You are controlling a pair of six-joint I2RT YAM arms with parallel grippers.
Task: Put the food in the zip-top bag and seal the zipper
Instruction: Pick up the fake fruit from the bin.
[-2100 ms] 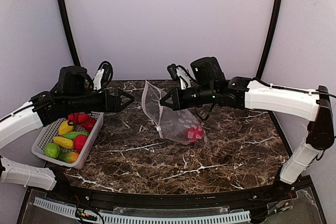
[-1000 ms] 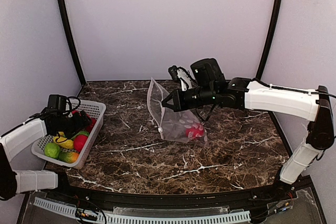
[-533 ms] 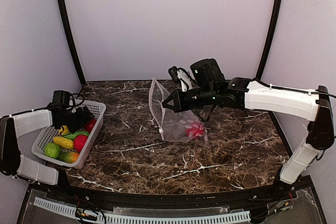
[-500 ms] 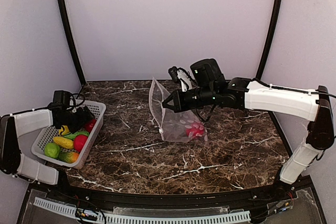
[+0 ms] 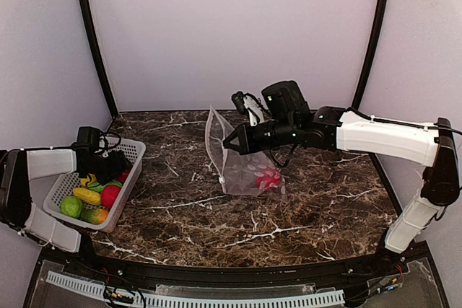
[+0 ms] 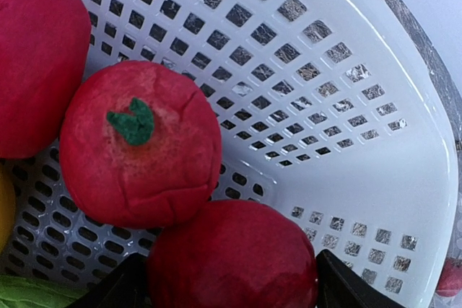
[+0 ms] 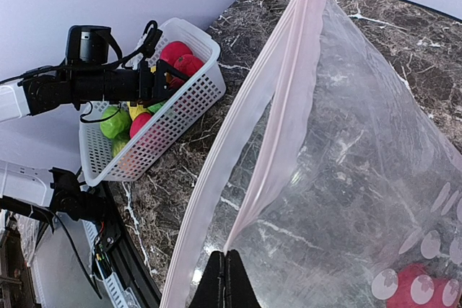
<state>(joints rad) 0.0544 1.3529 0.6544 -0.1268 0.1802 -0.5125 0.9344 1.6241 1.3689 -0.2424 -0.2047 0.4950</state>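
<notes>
Food (image 6: pixel 141 142) looks light, glossy, rounded — left claw (image 6: pixel 227 290) gapes astride the bottom-centre red fruit (image 6: pixel 231 250); right claw (image 7: pixel 224 279) clamps the limp bag (image 7: pixel 361 149) at its rim.

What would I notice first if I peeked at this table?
A clear dotted bag is held up in the middle of the table, pinched in the right arm's shut jaws, with a red toy inside. At the left edge, a white basket holds bright red, green and yellow toys, and the left arm's open jaws straddle a red one.
</notes>
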